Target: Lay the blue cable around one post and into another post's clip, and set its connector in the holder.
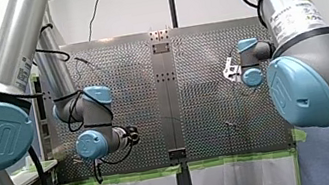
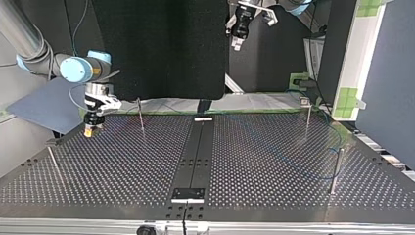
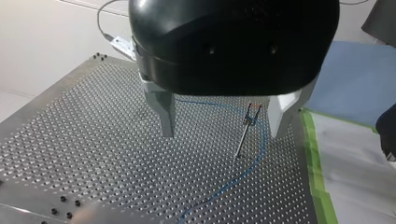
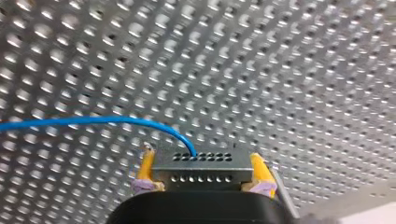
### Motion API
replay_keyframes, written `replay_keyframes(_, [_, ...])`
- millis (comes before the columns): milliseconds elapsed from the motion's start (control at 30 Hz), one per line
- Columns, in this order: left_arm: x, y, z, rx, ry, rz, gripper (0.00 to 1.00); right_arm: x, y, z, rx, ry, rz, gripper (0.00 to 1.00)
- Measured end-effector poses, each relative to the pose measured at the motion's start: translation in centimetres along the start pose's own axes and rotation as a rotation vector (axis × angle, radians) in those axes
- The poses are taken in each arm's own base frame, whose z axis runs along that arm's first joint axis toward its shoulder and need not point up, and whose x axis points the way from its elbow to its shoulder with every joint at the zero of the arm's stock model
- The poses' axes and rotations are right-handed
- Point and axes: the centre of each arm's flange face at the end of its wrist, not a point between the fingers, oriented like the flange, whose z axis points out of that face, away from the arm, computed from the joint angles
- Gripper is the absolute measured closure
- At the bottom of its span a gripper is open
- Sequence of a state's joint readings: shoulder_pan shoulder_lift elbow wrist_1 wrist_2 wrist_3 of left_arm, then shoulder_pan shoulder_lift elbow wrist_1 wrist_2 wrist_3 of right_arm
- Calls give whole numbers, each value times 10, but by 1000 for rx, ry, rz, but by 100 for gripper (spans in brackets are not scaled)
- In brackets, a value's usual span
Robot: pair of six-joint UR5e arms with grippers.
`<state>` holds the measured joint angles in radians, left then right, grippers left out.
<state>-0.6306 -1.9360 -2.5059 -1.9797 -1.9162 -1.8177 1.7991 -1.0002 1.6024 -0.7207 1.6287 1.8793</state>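
In the right wrist view my right gripper [image 4: 201, 163] is shut on a grey connector [image 4: 201, 175], held between its yellow pads just above the perforated plate. The blue cable [image 4: 93, 120] leaves the connector's top and curves away to one side. In the top view this gripper [image 2: 92, 129] hangs low near the plate's far left corner. My left gripper [image 3: 222, 134] is open and high above the table. Below it, between its fingers, stands a thin post with a clip [image 3: 245, 133], and the blue cable [image 3: 254, 158] lies on the plate beside that post.
Thin posts stand on the plate in the top view: one far left of centre [image 2: 140, 113], one far right [image 2: 308, 117], one near right [image 2: 335, 171], one near left [image 2: 54, 161]. A dark centre strip [image 2: 198, 152] divides the plate. Green tape [image 3: 317, 168] edges it.
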Motion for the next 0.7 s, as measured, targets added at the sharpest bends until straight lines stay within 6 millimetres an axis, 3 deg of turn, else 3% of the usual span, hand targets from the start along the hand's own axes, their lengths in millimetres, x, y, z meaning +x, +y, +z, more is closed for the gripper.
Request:
replay_keyframes(433, [1, 0, -1, 2, 8, 1, 2, 58, -14, -13, -90, 23, -106, 100])
replay_keyframes(700, [1, 0, -1, 1, 14, 3, 2, 91, -21, -32, -138, 9, -184, 100])
